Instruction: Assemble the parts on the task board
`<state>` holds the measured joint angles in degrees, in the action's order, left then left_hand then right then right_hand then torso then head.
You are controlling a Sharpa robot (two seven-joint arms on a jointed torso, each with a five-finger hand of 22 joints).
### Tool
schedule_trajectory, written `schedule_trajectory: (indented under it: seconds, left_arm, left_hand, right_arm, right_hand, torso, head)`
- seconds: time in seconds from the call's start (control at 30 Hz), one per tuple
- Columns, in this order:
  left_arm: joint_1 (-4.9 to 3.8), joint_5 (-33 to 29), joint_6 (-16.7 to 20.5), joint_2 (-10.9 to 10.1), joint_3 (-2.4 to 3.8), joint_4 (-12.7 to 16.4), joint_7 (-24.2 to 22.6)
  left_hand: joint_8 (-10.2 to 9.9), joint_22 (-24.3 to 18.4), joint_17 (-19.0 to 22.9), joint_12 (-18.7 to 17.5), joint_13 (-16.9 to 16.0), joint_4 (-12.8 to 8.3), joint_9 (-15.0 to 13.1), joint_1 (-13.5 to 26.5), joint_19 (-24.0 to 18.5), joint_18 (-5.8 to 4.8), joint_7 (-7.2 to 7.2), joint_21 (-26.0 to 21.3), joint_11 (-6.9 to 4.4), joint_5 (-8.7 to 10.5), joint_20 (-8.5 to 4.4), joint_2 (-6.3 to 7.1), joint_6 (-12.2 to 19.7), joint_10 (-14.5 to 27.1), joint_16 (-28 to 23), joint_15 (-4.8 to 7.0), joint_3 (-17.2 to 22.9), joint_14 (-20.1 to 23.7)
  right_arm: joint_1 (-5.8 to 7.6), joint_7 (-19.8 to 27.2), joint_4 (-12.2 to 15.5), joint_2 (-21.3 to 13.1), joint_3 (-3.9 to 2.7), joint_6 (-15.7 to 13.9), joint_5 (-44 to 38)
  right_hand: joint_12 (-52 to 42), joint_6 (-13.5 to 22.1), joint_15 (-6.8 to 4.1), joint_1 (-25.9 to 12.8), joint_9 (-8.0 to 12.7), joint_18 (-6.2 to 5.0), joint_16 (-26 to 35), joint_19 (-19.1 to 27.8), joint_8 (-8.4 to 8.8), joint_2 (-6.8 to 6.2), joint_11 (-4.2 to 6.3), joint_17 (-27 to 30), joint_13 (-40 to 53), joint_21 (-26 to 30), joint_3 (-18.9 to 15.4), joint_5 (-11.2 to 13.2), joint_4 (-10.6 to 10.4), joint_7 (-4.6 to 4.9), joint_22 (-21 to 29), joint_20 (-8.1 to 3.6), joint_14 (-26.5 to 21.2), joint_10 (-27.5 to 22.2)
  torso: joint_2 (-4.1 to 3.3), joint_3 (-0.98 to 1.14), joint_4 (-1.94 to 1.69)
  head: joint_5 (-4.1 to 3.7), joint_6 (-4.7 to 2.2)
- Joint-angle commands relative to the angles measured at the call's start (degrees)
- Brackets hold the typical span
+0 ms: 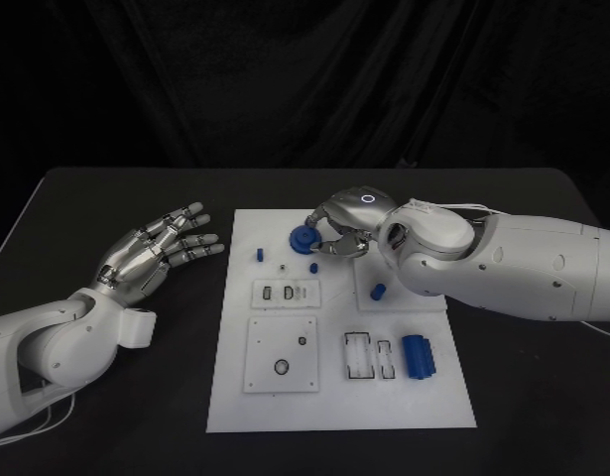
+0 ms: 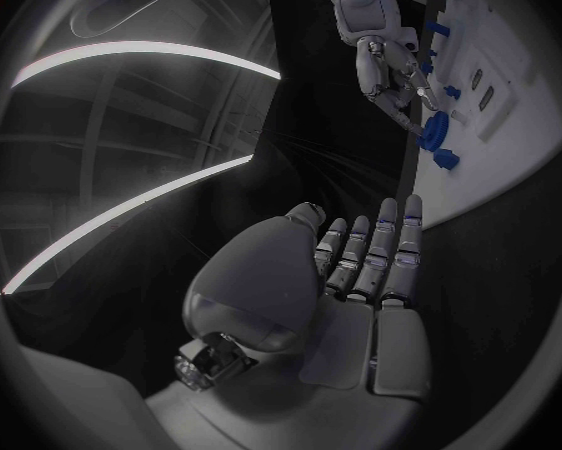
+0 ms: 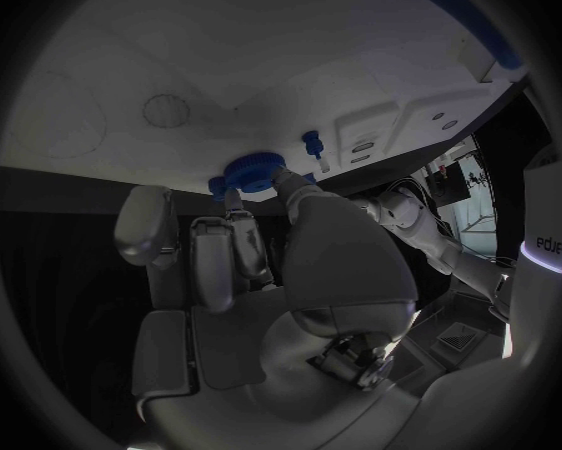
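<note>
Task board (image 1: 391, 407) — white plate, lying flat at the middle of the black desk (image 1: 104, 198), long side running away from me. Round blue part (image 1: 305, 239) — a disc-shaped piece at the far end of the board, pinched between the thumb and fingers of my right hand (image 1: 345, 223); in the right wrist view the same part (image 3: 250, 170) sits at my fingertips (image 3: 285, 178) just over the board's white surface, though I cannot tell whether it touches the board. Right arm reaches in across the board's far right corner. Left hand (image 1: 155, 253) — holding nothing, fingers stretched out and slightly apart, palm turned toward the board, off the board's left edge and above the desk. Blue cylinder (image 1: 417, 355) — lying in the near right section of the board, beside two narrow slotted recesses (image 1: 365, 357). Small blue piece (image 1: 378, 292) — mid-board, right of centre. Small blue peg (image 1: 261, 254) — near the left edge, just beside the round part. Square plate with a ring-shaped opening (image 1: 282, 355) — near left section.
</note>
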<state>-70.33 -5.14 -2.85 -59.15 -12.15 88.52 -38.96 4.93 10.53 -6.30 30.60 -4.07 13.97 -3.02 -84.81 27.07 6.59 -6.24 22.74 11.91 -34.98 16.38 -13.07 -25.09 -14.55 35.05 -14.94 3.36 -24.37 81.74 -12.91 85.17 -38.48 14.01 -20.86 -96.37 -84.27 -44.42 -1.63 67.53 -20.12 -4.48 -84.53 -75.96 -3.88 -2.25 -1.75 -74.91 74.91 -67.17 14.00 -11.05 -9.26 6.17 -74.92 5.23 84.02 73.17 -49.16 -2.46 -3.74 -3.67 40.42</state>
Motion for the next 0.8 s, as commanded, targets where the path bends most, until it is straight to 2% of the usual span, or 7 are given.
schedule_trajectory:
  seconds: [0.03, 0.17, 0.23, 0.37, 0.53, 0.67, 0.8]
  left_arm:
    - [0.09, -0.2, -0.5, -0.1, 0.04, 0.3, -1.8]
    - [0.09, -0.1, 0.0, -0.3, 0.05, 0.7, -1.9]
    - [0.09, 0.2, 0.3, -0.4, 0.05, 0.9, -2.0]
    - [0.07, 1.6, 1.5, -0.9, 0.06, 1.5, -2.1]
    - [0.04, 2.7, 2.5, -1.1, 0.07, 2.3, -2.1]
    - [0.02, 3.0, 2.8, -0.9, 0.07, 2.8, -2.0]
    - [0.01, 3.2, 2.6, -0.8, 0.07, 3.0, -1.9]
  left_hand:
    - [-0.1, 0.1, 0.1, 0.4, 0.1, -0.1, -0.1, 0.3, -0.4, -1.07, -0.34, 0.2, 0.19, -0.37, -0.15, 0.41, 0.0, 0.1, 0.3, 0.09, 0.5, 0.4]
    - [0.0, 0.1, 0.1, 0.4, 0.1, -0.1, -0.1, 0.3, -0.5, -1.09, -0.34, 0.2, 0.2, -0.43, -0.15, 0.51, -0.3, 0.1, 0.4, 0.08, 0.6, 0.4]
    - [0.1, 0.1, 0.1, 0.5, 0.1, -0.2, -0.1, 0.3, -0.5, -1.1, -0.34, 0.3, 0.23, -0.5, -0.16, 0.69, -0.5, 0.1, 0.5, 0.07, 0.8, 0.5]
    - [0.2, 0.2, 0.2, 0.7, 0.0, -0.4, -0.2, 0.4, -0.5, -1.11, -0.36, 0.4, 0.27, -0.55, -0.17, 1.12, -0.9, -0.1, 0.7, 0.08, 1.1, 0.5]
    - [0.4, 0.3, 0.2, 0.9, 0.0, -0.7, -0.2, 0.4, -0.4, -1.08, -0.41, 0.6, 0.37, -0.59, -0.2, 1.49, -1.2, -0.3, 1.0, 0.14, 1.5, 0.4]
    - [0.4, 0.3, 0.2, 1.0, 0.0, -0.7, -0.3, 0.5, -0.4, -1.06, -0.42, 0.7, 0.39, -0.61, -0.21, 1.55, -1.3, -0.3, 1.1, 0.15, 1.6, 0.3]
    - [0.4, 0.4, 0.2, 1.0, 0.0, -0.8, -0.3, 0.5, -0.4, -1.05, -0.43, 0.7, 0.4, -0.64, -0.21, 1.59, -1.4, -0.3, 1.1, 0.17, 1.7, 0.3]
  right_arm:
    - [-0.16, 0.5, 0.5, -0.9, -0.01, -1.6, -0.3]
    - [-0.14, 2.4, 2.0, -3.2, -0.01, -6.4, -0.3]
    - [-0.08, 3.3, 3.2, -4.6, -0.01, -8.3, -0.3]
    - [0.41, 5.2, 7.2, -9.0, 0.0, -11.1, 1.4]
    - [0.82, 5.9, 10.4, -13.3, 0.04, -11.5, 3.8]
    - [0.94, 5.6, 12.2, -16.2, 0.13, -11.6, 5.4]
    - [1.12, 4.4, 13.4, -18.9, 0.17, -10.6, 6.0]
  right_hand:
    - [0.0, -0.5, 0.56, -0.1, 0.1, -0.86, 0.0, 0.3, -0.37, 0.58, -0.19, -9.1, 4.1, -0.2, -0.3, 0.3, -0.2, 0.19, -7.9, 0.07, 0.9, 0.4]
    - [-0.2, -1.4, 0.57, 0.2, 0.3, -0.63, -0.3, -0.4, -0.7, 0.68, -0.21, -9.4, 4.4, -1.1, -0.5, -0.1, -0.2, 0.21, -8.3, 0.11, 1.2, 0.9]
    - [0.3, -1.3, 0.53, 0.6, 0.6, -0.74, 0.1, -0.2, -0.57, 0.74, -0.09, -9.0, 3.4, -0.6, -0.4, -0.4, -0.1, -0.07, -8.1, 0.1, 0.9, -0.5]
    - [0.5, -0.9, 0.37, 1.1, 1.1, -0.71, 0.3, -0.4, -0.25, 0.8, 0.16, -8.8, 3.1, -0.8, -0.4, -0.5, -0.2, -0.41, -8.2, 0.01, 0.8, -0.8]
    - [0.3, -1.2, 0.27, 1.3, 1.3, -0.52, 0.1, -0.9, -0.35, 0.85, 0.2, -9.0, 3.3, -1.6, -0.4, -0.4, -0.3, -0.27, -8.5, -0.07, 1.0, -0.3]
    - [0.2, -2.4, 0.22, 2.0, 1.7, -0.36, -0.1, -1.5, -0.75, 0.9, 0.11, -9.2, 3.5, -2.2, -0.5, -0.1, -0.8, 0.04, -8.7, -0.19, 1.3, 0.5]
    - [-0.2, -3.0, 0.22, 2.8, 2.0, -0.09, -0.5, -2.4, -0.88, 0.52, 0.07, -9.6, 4.1, -3.3, -0.7, -0.1, -0.9, 0.12, -9.0, -0.21, 1.8, 1.7]
  torso:
    - [0.01, 0.0, 0.03]
    - [0.0, 0.02, 0.05]
    - [-0.01, 0.03, 0.05]
    - [0.01, 0.05, 0.05]
    - [0.08, 0.15, 0.09]
    - [0.19, 0.09, -0.09]
    - [0.41, 0.35, 0.18]
  head:
    - [0.36, 0.13]
    - [0.91, 0.01]
    - [1.03, -0.01]
    - [1.44, 0.01]
    - [1.62, -0.36]
    - [1.63, -0.72]
    - [1.85, -0.79]
